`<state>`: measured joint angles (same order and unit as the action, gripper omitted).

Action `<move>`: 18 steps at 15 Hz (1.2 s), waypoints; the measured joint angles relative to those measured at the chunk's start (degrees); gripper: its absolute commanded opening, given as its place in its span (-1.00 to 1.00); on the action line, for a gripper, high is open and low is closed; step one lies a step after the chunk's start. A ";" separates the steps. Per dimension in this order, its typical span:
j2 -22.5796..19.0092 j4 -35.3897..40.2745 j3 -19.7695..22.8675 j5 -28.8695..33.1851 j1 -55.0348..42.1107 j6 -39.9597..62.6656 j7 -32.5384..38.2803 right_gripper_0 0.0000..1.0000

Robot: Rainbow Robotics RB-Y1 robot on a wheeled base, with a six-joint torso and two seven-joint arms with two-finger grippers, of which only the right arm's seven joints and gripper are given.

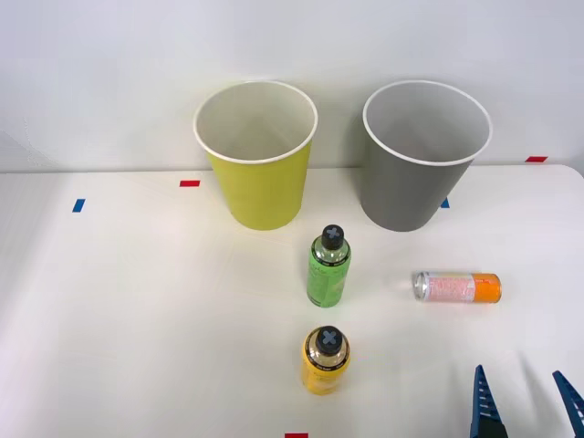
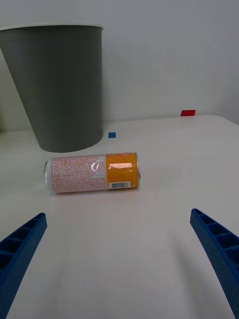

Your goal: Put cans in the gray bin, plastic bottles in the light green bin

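Front view puts the can (image 1: 457,287) on its side on the white table (image 1: 137,319), silver end toward the robot's left, orange end toward its right, with a pale pink-white band between. It lies in front of the gray bin (image 1: 422,173), apart from it, and well to the right of the green bottle (image 1: 328,267). In the wrist view the can (image 2: 92,172) shows fine print on the pale part and a barcode on the orange part, with the gray bin (image 2: 60,94) standing upright behind it.

The right gripper (image 1: 527,401) hangs low at the near right edge of the table, on the robot's side of the can and not touching it. Its two blue ribbed fingers (image 2: 20,249) are spread wide apart, holding nothing, and the can lies ahead of the gap between them.

The green bottle stands upright, black cap up, near the middle of the table. The yellow bottle (image 1: 326,361) stands upright closer to the robot, just apart from the green one. The light green bin (image 1: 258,173) stands upright to the left of the gray bin, with a gap between them.
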<state>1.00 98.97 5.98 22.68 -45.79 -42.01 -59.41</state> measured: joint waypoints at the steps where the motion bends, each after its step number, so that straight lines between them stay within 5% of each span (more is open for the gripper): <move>1: 0.00 0.00 0.00 0.00 0.00 0.00 0.00 1.00; 18: 0.00 0.00 0.00 0.00 0.00 0.00 0.00 1.00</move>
<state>1.00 98.96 5.98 22.68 -45.79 -42.01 -59.41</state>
